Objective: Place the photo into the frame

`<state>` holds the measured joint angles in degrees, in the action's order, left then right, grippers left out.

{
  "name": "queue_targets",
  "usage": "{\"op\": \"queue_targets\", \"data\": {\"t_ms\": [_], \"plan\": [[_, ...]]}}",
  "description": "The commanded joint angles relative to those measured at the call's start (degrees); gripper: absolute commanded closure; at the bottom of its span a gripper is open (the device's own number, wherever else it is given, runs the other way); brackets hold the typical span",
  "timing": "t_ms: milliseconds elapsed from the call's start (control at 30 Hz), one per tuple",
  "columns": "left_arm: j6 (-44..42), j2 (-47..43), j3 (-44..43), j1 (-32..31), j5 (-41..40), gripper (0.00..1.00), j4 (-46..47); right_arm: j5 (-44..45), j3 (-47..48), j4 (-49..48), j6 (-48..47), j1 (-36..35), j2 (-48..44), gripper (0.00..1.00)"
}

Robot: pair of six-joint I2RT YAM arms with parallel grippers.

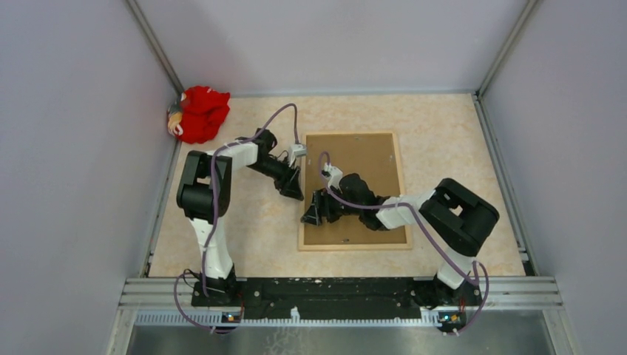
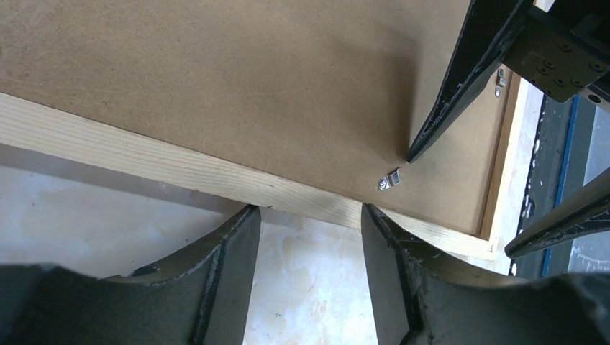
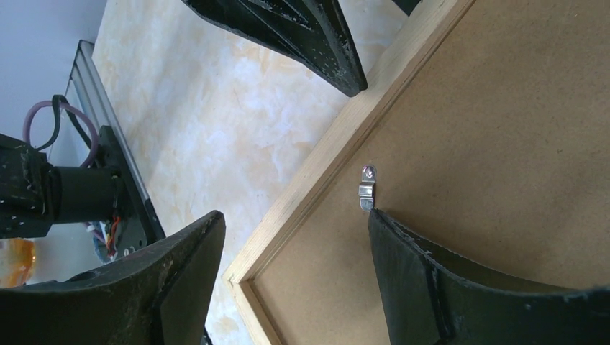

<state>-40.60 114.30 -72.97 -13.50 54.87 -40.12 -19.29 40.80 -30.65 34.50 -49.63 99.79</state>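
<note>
Left gripper [image 2: 309, 210] and right gripper [image 3: 295, 214], both wide, low at edge of the frame [image 2: 144, 162]

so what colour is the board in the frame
Plain brown board; clearest in left wrist view.

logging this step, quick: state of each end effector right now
left end effector: open, holding nothing, tips at the frame edge
right end effector: open, holding nothing, fingers either side of the frame edge
</note>
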Motion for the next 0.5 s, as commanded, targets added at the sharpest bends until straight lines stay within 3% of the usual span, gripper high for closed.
{"op": "queue_targets", "data": {"t_ms": [0, 467], "plan": [[0.0, 1.8, -0.7, -0.7, 1.2, 0.41, 0.2, 2.0, 2.1, -0.9, -2.3, -0.6, 0.8, 0.27], [-0.1, 1.5, -0.3, -0.8, -0.6, 0.47, -0.6, 1.3, 3.8, 0.9, -2.8, -0.6, 1.5, 0.31]]}}
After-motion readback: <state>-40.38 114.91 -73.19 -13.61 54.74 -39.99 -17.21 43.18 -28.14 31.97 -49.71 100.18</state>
